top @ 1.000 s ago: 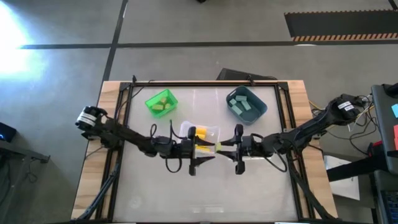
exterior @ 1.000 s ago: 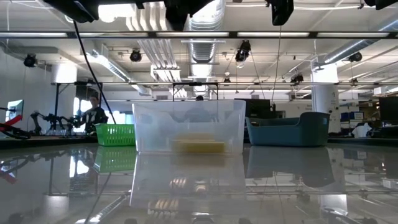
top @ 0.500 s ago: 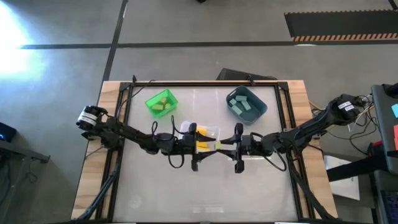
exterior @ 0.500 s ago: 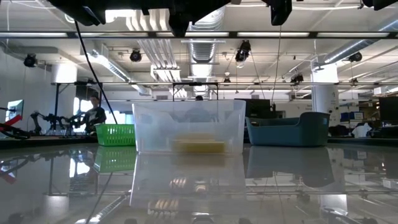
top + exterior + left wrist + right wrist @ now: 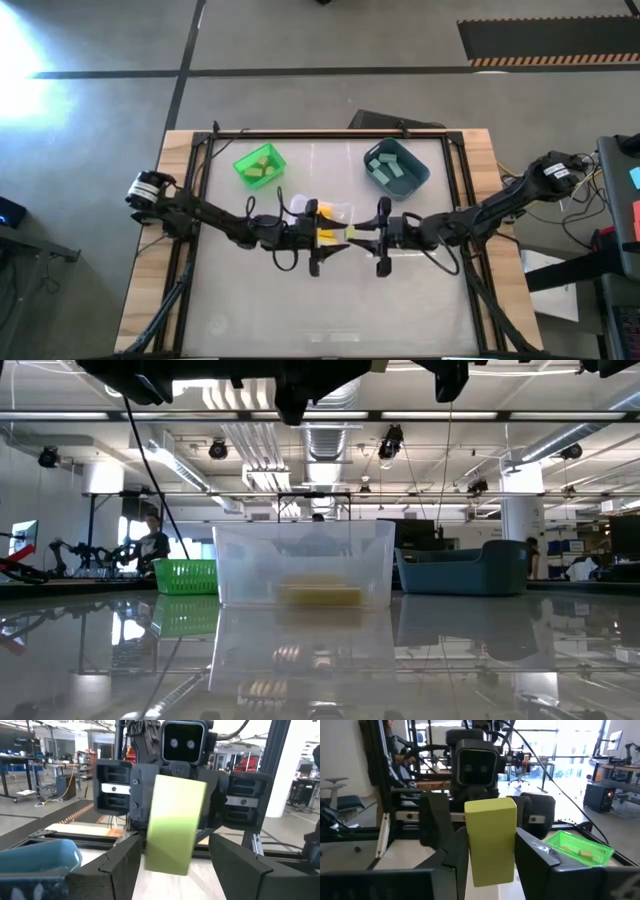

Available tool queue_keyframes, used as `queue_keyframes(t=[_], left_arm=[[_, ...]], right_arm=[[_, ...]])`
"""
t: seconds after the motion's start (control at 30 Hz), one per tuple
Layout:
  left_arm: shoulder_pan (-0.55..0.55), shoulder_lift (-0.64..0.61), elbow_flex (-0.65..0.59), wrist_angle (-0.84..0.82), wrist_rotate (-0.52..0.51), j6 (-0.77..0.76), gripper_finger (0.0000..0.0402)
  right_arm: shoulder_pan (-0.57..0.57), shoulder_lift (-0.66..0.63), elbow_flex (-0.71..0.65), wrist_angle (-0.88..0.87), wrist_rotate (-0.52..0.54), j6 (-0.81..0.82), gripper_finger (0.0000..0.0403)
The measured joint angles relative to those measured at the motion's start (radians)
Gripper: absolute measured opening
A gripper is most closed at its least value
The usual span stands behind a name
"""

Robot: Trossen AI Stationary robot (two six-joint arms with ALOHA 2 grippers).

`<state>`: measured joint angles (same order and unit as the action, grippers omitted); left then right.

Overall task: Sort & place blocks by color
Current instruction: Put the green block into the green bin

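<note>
A light green block point(image 5: 348, 234) is held in the air over the table's middle, just in front of the clear bin point(image 5: 322, 213). My right gripper point(image 5: 490, 851) reaches in from the right and is shut on it. My left gripper point(image 5: 175, 851) comes level from the left, facing the right one. It is open, with one finger on each side of the same block point(image 5: 175, 825) and a narrow gap showing at both. Yellow blocks lie in the clear bin, light green ones in the green bin point(image 5: 260, 165), and pale teal ones in the blue-grey bin point(image 5: 396, 168). My right gripper pinches the light green block between its two fingers, on two opposite side faces point(image 5: 470, 845). The fingers point(image 5: 451, 851) come level from the table's right side. The block stands upright, sticks out past the fingertips toward the left gripper, and is lifted clear of the table.
In the low view the clear bin point(image 5: 303, 565) stands in the middle, with the green bin point(image 5: 186, 575) and the blue-grey bin point(image 5: 463, 568) behind it on either side. A black frame point(image 5: 330, 133) runs round the table. The near half of the glossy table is open room.
My left gripper has moved a short way toward the table's right, closing in on the block in the right gripper. The right gripper and the block have kept still.
</note>
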<state>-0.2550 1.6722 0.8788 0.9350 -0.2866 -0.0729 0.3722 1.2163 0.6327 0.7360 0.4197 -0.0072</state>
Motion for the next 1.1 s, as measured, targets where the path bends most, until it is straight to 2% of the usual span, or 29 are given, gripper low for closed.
queue_keyframes(t=[0.23,0.47,0.6,0.7,0.87,0.9,0.97,1.1], left_arm=[[0.000,0.061,0.036,-0.003,-0.006,0.001,0.0206],[0.001,0.059,0.038,-0.003,-0.010,0.016,0.0119],[0.001,0.059,0.037,-0.004,-0.010,0.015,0.0117],[0.001,0.059,0.037,-0.005,-0.010,0.010,0.0117],[0.013,0.045,0.031,-0.028,-0.014,0.004,0.0117],[0.020,0.032,0.031,-0.067,-0.030,0.003,0.0117],[0.038,-0.021,0.029,-0.247,-0.108,0.004,0.0117],[0.126,-0.177,0.032,-0.801,-0.368,-0.047,0.0117]], right_arm=[[0.000,0.000,0.000,-0.005,0.002,0.006,0.0113],[0.000,0.000,0.000,-0.007,-0.004,0.012,0.0113],[0.000,0.000,0.000,-0.008,-0.003,0.016,0.0114],[0.000,0.000,0.000,-0.008,-0.001,0.034,0.0141],[0.000,-0.025,0.000,-0.040,0.069,0.045,0.0222],[0.000,-0.035,0.000,-0.054,0.098,0.047,0.0234],[0.000,-0.061,0.000,-0.088,0.182,0.066,0.0254],[0.002,-0.124,0.000,-0.236,0.314,0.138,0.0270]])
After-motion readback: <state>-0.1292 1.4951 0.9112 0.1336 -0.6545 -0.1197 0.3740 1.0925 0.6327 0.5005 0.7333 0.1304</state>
